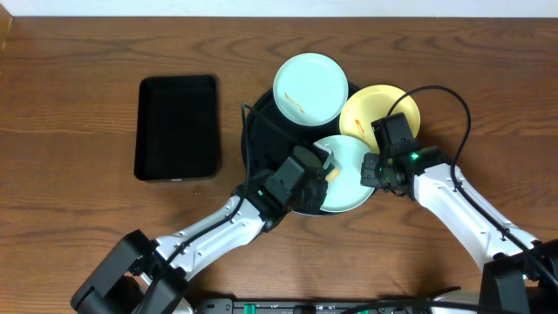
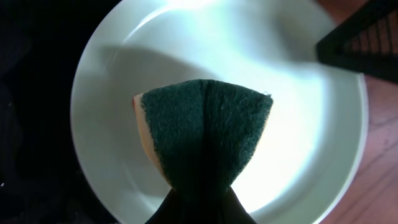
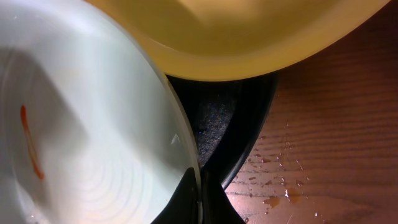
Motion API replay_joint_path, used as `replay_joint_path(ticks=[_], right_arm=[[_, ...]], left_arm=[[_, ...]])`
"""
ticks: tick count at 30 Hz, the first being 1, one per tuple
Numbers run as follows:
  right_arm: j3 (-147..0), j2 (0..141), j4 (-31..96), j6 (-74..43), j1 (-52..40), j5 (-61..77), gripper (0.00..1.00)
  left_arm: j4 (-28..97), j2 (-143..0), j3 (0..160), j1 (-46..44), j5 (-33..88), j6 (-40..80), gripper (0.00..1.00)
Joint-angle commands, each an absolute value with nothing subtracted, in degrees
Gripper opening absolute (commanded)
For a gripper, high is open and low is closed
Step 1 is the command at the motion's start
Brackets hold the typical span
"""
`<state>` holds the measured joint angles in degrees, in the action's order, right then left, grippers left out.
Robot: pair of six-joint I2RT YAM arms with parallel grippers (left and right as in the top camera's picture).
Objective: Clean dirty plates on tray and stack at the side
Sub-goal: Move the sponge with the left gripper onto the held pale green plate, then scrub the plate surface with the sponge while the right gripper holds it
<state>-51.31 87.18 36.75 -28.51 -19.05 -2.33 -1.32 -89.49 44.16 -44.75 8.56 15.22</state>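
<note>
Wooden tabletop (image 1: 78,218) carries the black tray (image 1: 261,131). My left gripper (image 2: 200,208) pinches a green sponge (image 2: 205,130) over the mint plate (image 2: 298,124); my right gripper (image 3: 199,202) clamps its rim.

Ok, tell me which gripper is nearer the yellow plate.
Right. The right gripper grips the rim of the near mint plate just beside the yellow plate; the left gripper, holding a sponge, sits farther off over that mint plate.

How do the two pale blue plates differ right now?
The far blue plate lies untouched; the near blue plate is pinched at its rim by the right gripper. The left gripper holds a green sponge over the near one, not the far one. Both are round, on the black tray.
</note>
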Motion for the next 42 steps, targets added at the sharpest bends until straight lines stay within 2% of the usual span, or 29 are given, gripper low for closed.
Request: replay_joint_path(ticks=[1, 14, 42], right_arm=[[-51.0, 87.4, 36.6, -29.5, -19.9, -2.3, 0.01], [-51.0, 87.4, 36.6, -29.5, -19.9, -2.3, 0.01], [-51.0, 87.4, 36.7, -29.5, -19.9, -1.0, 0.01]], left_arm=[[-3.7, -89.9, 42.8, -44.8, 6.6, 15.4, 0.07], [-10.0, -95.6, 42.6, -44.8, 6.6, 15.4, 0.07], [-11.7, -100.0, 42.6, -44.8, 6.5, 15.4, 0.08]])
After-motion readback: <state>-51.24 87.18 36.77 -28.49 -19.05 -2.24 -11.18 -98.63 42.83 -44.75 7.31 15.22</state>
